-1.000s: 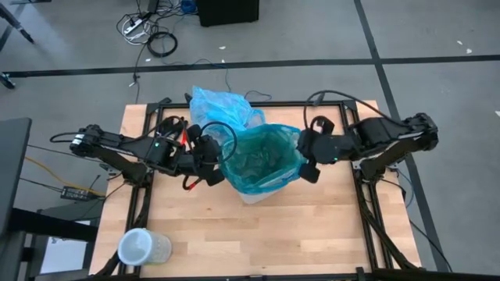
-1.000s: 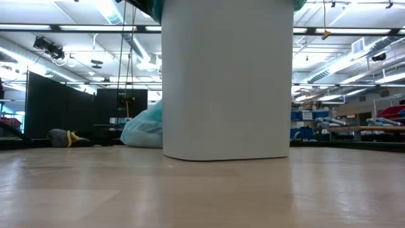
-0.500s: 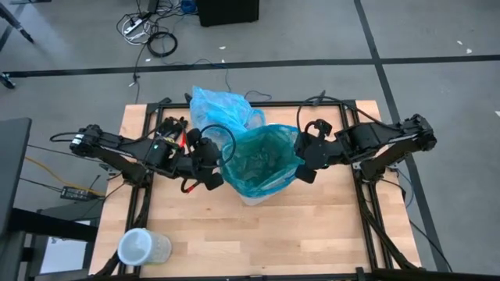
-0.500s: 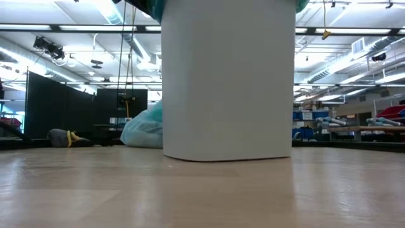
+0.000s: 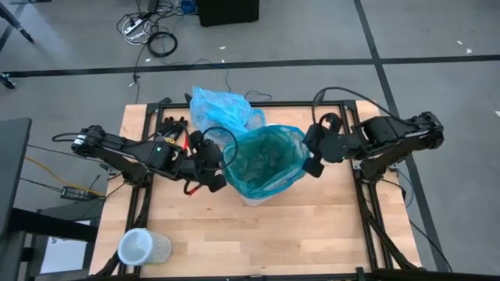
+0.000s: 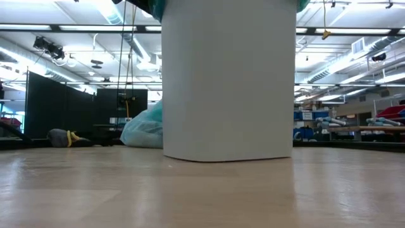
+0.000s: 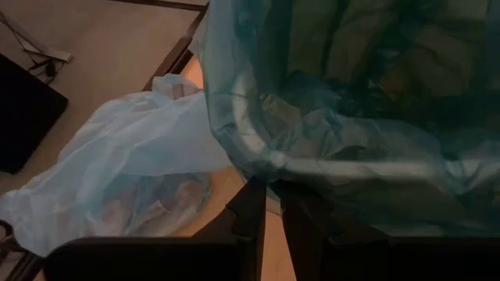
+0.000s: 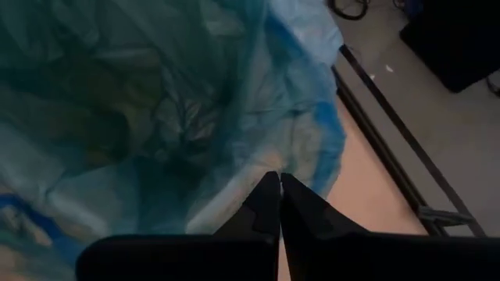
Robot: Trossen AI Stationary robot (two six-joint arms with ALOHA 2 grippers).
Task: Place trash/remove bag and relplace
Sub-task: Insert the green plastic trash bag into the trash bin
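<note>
White bin (image 6: 228, 79) mid-surface (image 5: 312, 226) is the landmark. A darker teal-green liner (image 5: 262, 160) drapes over its rim. The light blue bag (image 5: 223, 108), bunched and seemingly full, lies just behind the bin on the far side. So removal looks done; seating the new liner is what remains.

Left gripper (image 5: 212, 168) at the bin's left rim, jaws narrowed onto the liner's edge. Right gripper (image 5: 312, 156) at the right rim, jaws fully closed; whether any film is pinched I cannot tell.

The low view alone shows the bin's wall; the left wrist view shows that pinch at the rim.
</note>
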